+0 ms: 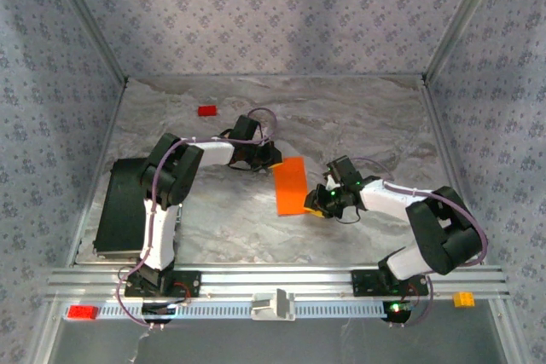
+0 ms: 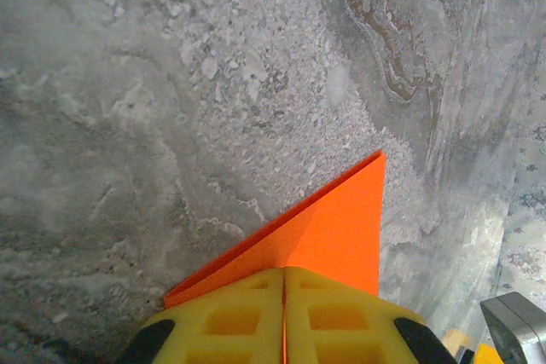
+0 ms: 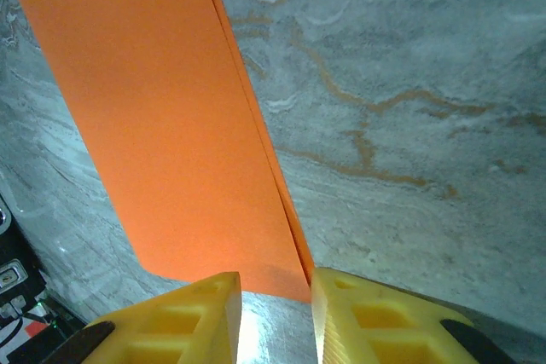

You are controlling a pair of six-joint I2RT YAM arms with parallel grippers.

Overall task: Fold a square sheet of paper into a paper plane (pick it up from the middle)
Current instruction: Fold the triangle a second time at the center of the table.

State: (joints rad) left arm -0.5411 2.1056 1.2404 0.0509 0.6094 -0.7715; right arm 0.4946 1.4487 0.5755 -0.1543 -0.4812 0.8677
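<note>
Left gripper (image 2: 283,279) pinches paper (image 2: 337,228) edge; right gripper (image 3: 275,296) spread, just beside a corner. Closing off-edge could skew the crease or tear it.

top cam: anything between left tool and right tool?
The folded orange sheet spans that gap in the top view. The left tool is shut on its far corner, and the right tool is open astride its near corner.

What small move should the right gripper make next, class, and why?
Probably close the right gripper on the near corner of the folded orange paper. That corner sits at the gap between its open fingers, while the left gripper is shut on the far end.
</note>
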